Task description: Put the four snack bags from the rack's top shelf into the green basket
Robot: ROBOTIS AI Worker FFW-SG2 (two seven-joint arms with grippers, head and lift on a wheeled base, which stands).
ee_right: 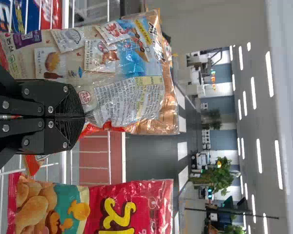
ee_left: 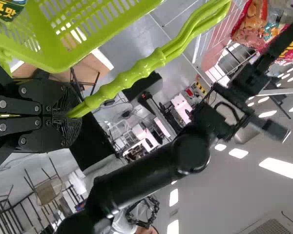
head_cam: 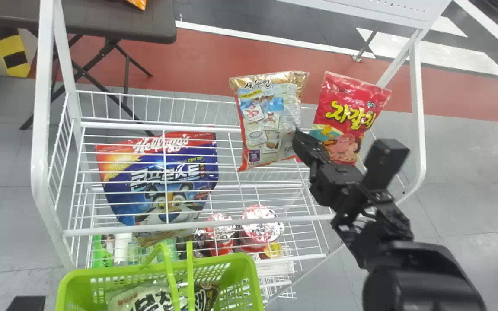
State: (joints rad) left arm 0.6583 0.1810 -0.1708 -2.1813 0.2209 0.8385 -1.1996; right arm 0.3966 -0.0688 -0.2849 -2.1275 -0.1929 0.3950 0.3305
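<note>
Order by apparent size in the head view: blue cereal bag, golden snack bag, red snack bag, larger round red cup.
Blue cereal bag
Golden snack bag and red snack bag: look alike
Larger round red cup

At four o'clock in the head view, the right arm [head_cam: 422, 276] is black, with thick, rounded casings and thin dark cables [head_cam: 369, 212]. The right gripper [head_cam: 297, 139] has round silver screws and finely ribbed black fingers [ee_right: 71, 105].

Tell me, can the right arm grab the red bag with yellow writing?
Probably not right now: the right gripper pinches the gold-topped bag, so its fingers are busy, though the red bag looks close by.
</note>
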